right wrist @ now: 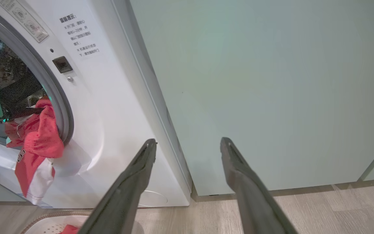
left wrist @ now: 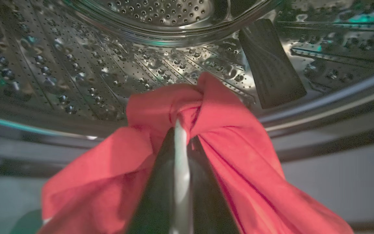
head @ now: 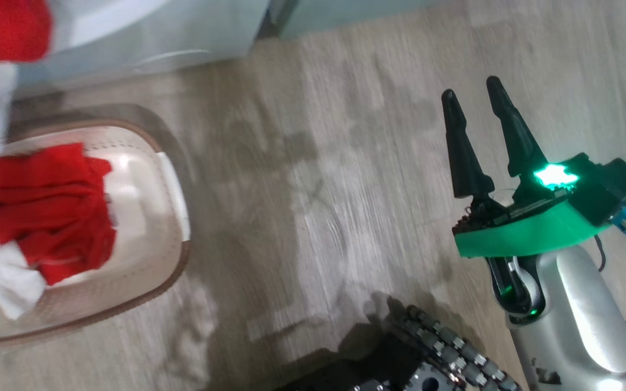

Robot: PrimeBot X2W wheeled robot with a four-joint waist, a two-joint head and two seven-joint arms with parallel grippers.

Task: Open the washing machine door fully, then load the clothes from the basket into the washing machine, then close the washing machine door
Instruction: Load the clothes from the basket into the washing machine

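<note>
- The clothes (head: 47, 217) lay partly in the basket (head: 174, 190), a red and white heap at nine o'clock of the head view.
- One red shirt (left wrist: 232, 130) hung from the left gripper (left wrist: 181, 130), whose fingers were pinched tight on its bunched fabric at the mouth of the steel drum (left wrist: 109, 74).
- In the right wrist view, that shirt draped over the grey seal (right wrist: 62, 107) of the washing machine (right wrist: 109, 113) at nine o'clock.
- The right gripper (head: 471, 89) stood at three o'clock of the head view, fingers spread wide and holding nothing, above the wooden floor (head: 318, 163).
- A pale green cabinet (right wrist: 271, 81) stood just beside the machine, on its three o'clock side.
</note>
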